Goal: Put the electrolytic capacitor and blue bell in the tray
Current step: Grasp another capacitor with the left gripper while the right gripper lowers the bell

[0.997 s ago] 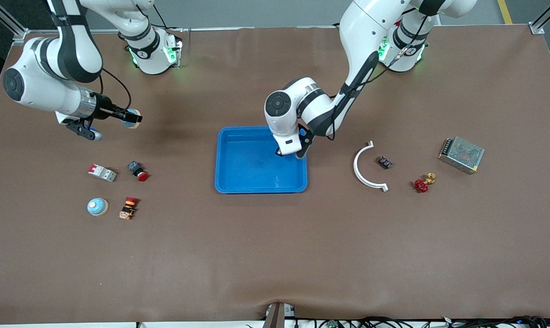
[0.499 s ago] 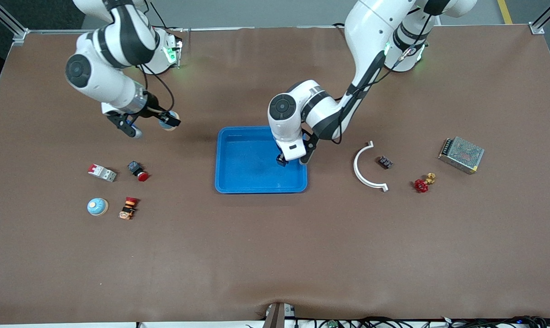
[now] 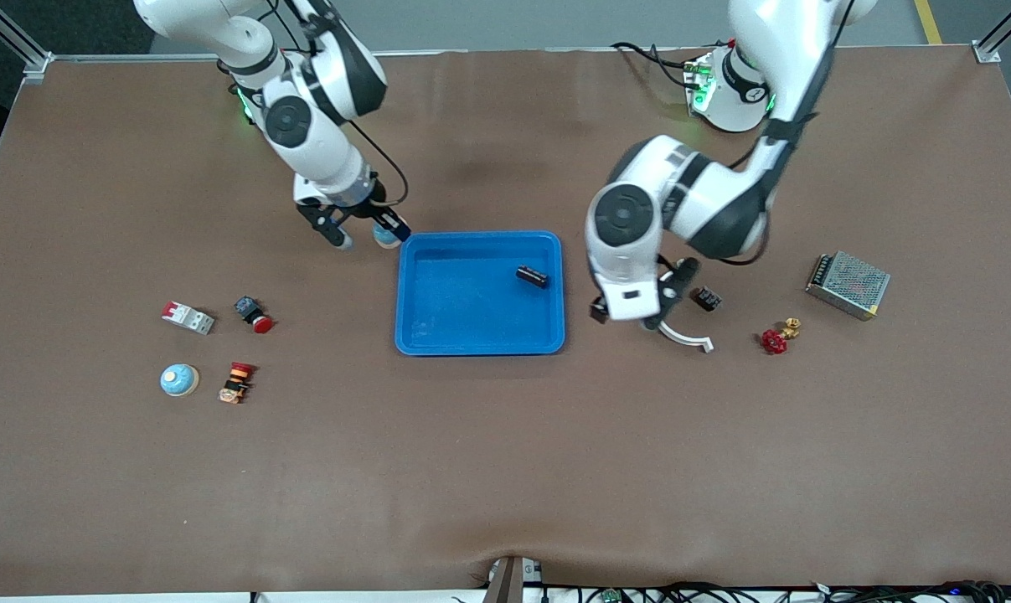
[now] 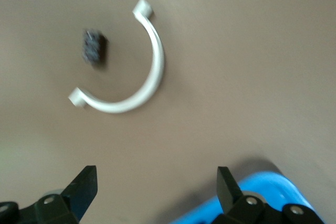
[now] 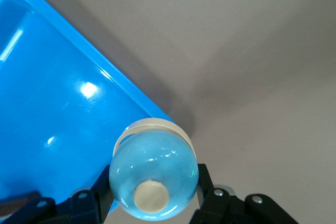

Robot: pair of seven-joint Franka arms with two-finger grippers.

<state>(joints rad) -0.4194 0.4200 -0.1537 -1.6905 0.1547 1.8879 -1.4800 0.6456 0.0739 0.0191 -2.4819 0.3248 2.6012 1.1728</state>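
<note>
Nearest to the front camera we see a second blue bell [image 3: 178, 380] resting on the table toward the right arm's end, and just beside it an orange and black push button [image 3: 236, 383]. A little farther from the camera lie a red and white breaker [image 3: 188, 317] and a red-capped switch [image 3: 254, 314]. Toward the left arm's end lie a red valve [image 3: 774, 341] and a metal power supply [image 3: 848, 285]. The left gripper [image 3: 637, 316] hangs over the table between the tray [image 3: 480, 340] and the white curved bracket [image 4: 134, 72], its fingers spread wide and holding nothing. Inside the tray lies the electrolytic capacitor [image 3: 533, 275], near the corner toward the left arm. The right gripper [image 5: 152, 190] is pinching the blue bell [image 5: 154, 174] over the tray's rim at the corner toward the right arm
</note>
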